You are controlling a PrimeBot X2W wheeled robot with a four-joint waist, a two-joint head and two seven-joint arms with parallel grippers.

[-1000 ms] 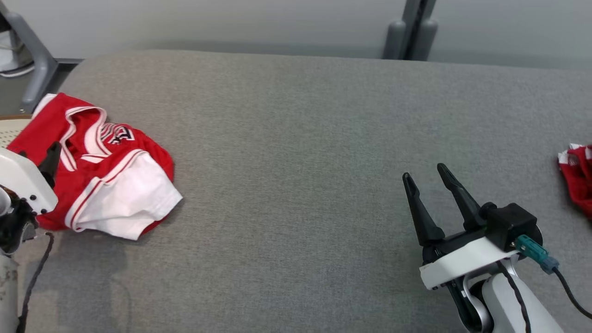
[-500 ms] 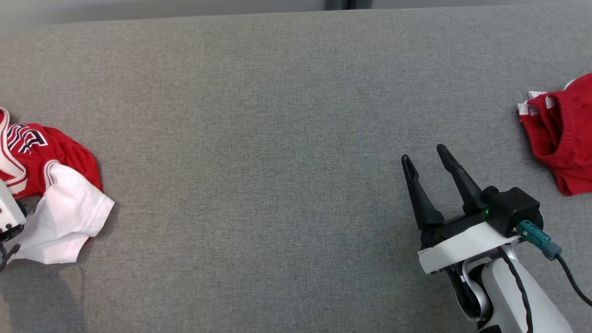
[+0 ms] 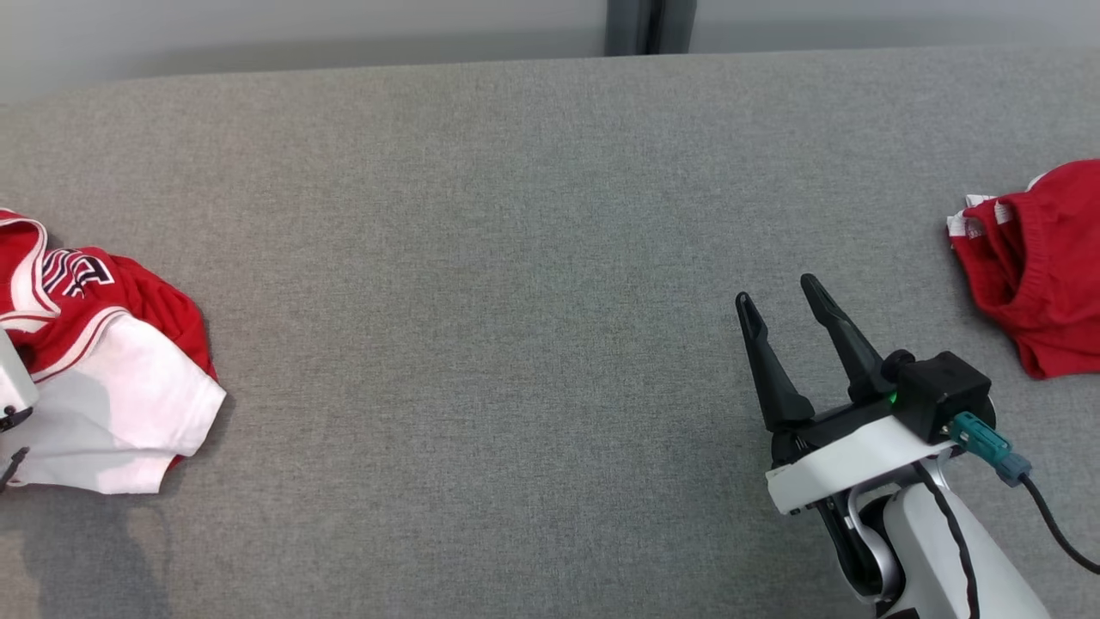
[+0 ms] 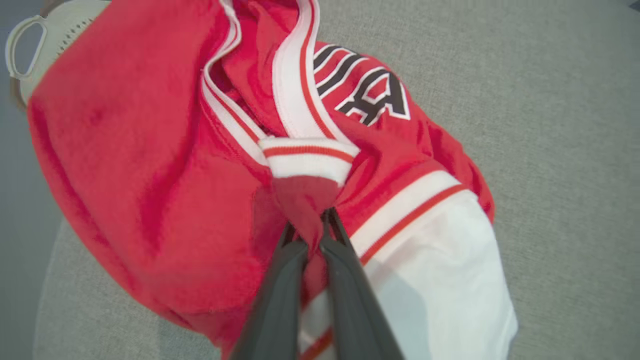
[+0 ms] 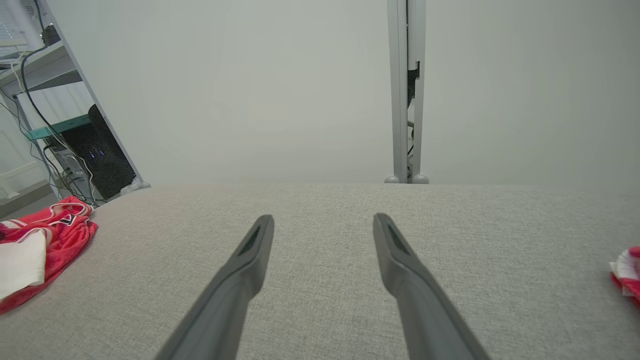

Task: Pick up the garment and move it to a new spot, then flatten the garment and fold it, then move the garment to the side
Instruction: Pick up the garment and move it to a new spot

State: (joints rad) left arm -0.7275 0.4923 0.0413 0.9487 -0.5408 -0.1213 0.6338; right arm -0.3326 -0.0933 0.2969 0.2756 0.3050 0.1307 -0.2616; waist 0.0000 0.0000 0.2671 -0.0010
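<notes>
The garment [image 3: 112,344] is a crumpled red jersey with white trim, black lettering and a white sleeve, lying at the left end of the grey padded table [image 3: 516,258]. In the left wrist view my left gripper [image 4: 310,221] is shut on a red fold of the garment [image 4: 150,165] just below a white-and-red striped cuff. The white left wrist housing [image 3: 10,378] shows at the head view's left edge, over the garment. My right gripper [image 3: 775,292] is open and holds nothing, low over bare table at the right. The right wrist view shows its open fingertips [image 5: 323,219] and the garment [image 5: 45,235] far left.
A second red garment [image 3: 1040,266] lies at the table's right edge, also seen as a red garment [image 5: 627,272] in the right wrist view. A white perforated basket [image 4: 55,25] sits beyond the jersey. A grey post [image 3: 649,26] stands behind the table, and a shelf with a computer [image 5: 95,155] at back left.
The head camera has swung to the right, shifting the whole picture. My left gripper has closed on a fold of the garment. The right gripper stays open in the same pose.
</notes>
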